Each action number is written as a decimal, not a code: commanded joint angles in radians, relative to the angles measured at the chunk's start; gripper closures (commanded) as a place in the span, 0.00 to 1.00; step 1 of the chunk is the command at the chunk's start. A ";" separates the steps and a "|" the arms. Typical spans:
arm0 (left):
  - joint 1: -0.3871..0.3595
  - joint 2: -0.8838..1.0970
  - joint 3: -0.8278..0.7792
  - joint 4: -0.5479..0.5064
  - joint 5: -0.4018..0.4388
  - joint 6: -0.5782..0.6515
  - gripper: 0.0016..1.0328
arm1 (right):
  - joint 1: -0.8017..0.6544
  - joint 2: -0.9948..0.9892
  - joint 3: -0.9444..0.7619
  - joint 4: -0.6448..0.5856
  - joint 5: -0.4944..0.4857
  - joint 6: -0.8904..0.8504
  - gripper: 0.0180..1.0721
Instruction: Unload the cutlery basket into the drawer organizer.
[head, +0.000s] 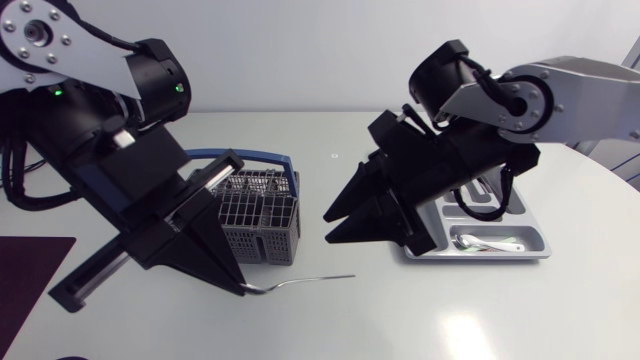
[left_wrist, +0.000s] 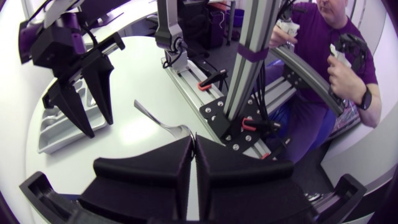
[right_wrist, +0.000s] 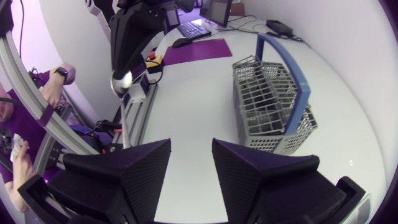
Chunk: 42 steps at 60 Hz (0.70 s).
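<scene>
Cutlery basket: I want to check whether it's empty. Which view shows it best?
The right wrist view: the cutlery basket shows whole, compartments in plain sight. In the head view my left gripper hides part of it. The left wrist view does not show it.

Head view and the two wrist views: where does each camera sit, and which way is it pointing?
Head view: fixed above the table, looking down; shows both arms, the cutlery basket and the drawer organizer.
Left wrist view: on the left arm's last link, looking past the left gripper, shut on a cutlery piece, toward the right gripper.
Right wrist view: on the right arm's last link, looking past the open right gripper toward the cutlery basket and left gripper.
Shared: each wrist view shows the other arm's gripper.
</scene>
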 joint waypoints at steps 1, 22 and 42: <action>-0.044 -0.024 -0.060 0.049 -0.056 0.056 0.97 | 0.003 0.070 0.071 -0.108 -0.040 -0.093 0.52; -0.076 0.011 -0.086 0.250 -0.088 0.038 0.97 | -0.009 0.219 0.204 -0.429 -0.129 -0.302 0.56; -0.090 0.046 -0.072 0.394 -0.130 -0.010 0.97 | -0.023 0.292 0.243 -0.506 -0.149 -0.354 0.56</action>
